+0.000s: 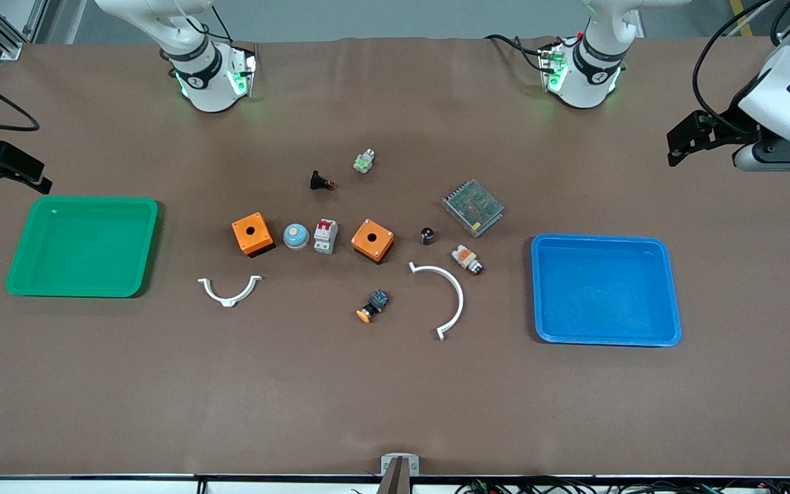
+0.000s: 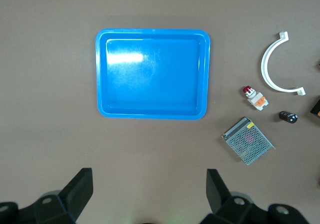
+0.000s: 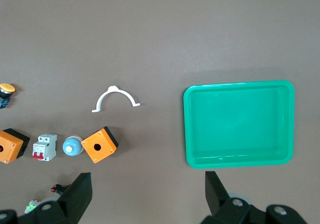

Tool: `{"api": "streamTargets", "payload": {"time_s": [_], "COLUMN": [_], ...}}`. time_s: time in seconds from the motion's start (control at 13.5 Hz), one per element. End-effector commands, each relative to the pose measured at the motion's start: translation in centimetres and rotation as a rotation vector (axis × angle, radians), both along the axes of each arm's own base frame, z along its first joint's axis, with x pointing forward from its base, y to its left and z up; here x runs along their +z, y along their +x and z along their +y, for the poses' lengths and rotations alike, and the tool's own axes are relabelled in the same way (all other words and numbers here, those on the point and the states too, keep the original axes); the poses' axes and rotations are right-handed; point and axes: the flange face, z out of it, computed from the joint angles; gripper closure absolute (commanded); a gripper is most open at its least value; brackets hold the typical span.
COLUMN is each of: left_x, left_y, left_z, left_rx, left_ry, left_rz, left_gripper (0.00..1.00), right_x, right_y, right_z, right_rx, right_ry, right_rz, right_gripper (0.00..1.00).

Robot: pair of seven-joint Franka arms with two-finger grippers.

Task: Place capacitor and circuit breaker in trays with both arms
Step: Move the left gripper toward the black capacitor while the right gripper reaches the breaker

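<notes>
The capacitor [image 1: 427,235], a tiny black cylinder, stands on the table between an orange box [image 1: 372,240] and a mesh-topped metal unit [image 1: 473,207]. It also shows in the left wrist view [image 2: 288,116]. The circuit breaker [image 1: 325,236], white-grey with red levers, lies between a blue-topped round button [image 1: 295,236] and that orange box. It also shows in the right wrist view [image 3: 44,147]. My left gripper [image 1: 683,140] [image 2: 148,189] is open and empty, high over bare table beside the blue tray [image 1: 539,288]. My right gripper [image 1: 7,171] [image 3: 148,189] is open and empty, high over bare table beside the green tray [image 1: 25,274].
A second orange box [image 1: 252,233], two white curved clips [image 1: 229,291] [image 1: 450,295], a white-orange push button [image 1: 468,259], a black piece with a red tip [image 1: 320,182], a green-white part [image 1: 364,161] and an orange-capped button [image 1: 373,306] lie mid-table. Both trays hold nothing.
</notes>
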Motion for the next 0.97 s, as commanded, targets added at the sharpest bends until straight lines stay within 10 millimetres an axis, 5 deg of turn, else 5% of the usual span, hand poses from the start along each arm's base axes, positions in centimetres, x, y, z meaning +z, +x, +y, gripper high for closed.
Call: {"api": "streamTargets", "payload": {"time_s": [0.0,0.37,0.89], "left_x": [0.5,-2.1,-12.2], "left_y": [0.1,2.8,5.3], "left_z": [0.1,-1.2,-14.4], "left_rx": [-0.003,-0.011,-0.006], "left_ry": [-0.005,-0.014,-0.005], "left_rz": [-0.005,0.036,0.113], "left_gripper": [0.00,0.00,0.00], "right_x": [0.5,0.6,-1.3], "right_y": [0.1,0.1,1.3], "right_z": [-0.2,-0.3,1.2], "right_rx": [0.002,0.001,0.018], "right_ry": [-0.010,-0.012,-0.004], "right_rz": [-0.001,-0.003,0.020], "right_gripper": [0.00,0.00,0.00]}}
